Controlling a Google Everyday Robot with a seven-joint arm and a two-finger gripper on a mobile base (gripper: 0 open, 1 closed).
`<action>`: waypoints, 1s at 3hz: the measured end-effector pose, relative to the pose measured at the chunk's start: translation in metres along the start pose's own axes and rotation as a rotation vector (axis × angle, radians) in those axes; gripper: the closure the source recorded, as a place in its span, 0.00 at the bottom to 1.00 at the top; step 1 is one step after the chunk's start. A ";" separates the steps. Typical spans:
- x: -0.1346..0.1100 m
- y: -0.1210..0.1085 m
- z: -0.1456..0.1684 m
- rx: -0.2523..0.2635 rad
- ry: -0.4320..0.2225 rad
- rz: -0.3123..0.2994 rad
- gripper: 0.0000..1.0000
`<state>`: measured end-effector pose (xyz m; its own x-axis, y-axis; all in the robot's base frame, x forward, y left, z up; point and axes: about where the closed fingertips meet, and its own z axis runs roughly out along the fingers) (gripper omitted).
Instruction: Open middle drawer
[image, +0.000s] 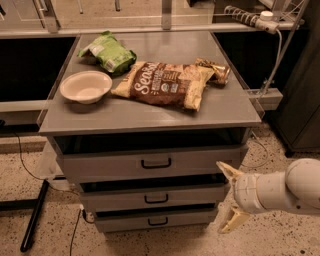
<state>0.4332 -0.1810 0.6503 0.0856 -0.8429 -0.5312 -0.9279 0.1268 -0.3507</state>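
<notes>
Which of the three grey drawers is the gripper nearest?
The middle drawer, between the top drawer and bottom drawer; the open gripper is level with its right end.

— Where are we holding our tool (221, 198)?
— Low on the right; we are holding its fingers (229, 171) wide apart, pointing left, our arm (285, 190) reaching in from the right edge.
</notes>
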 end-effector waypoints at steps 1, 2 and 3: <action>0.036 0.005 0.040 -0.031 -0.024 -0.011 0.00; 0.036 0.005 0.042 -0.034 -0.022 -0.011 0.00; 0.047 0.003 0.059 -0.042 -0.051 0.032 0.00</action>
<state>0.4562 -0.1897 0.5784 0.0734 -0.8107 -0.5809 -0.9446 0.1303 -0.3012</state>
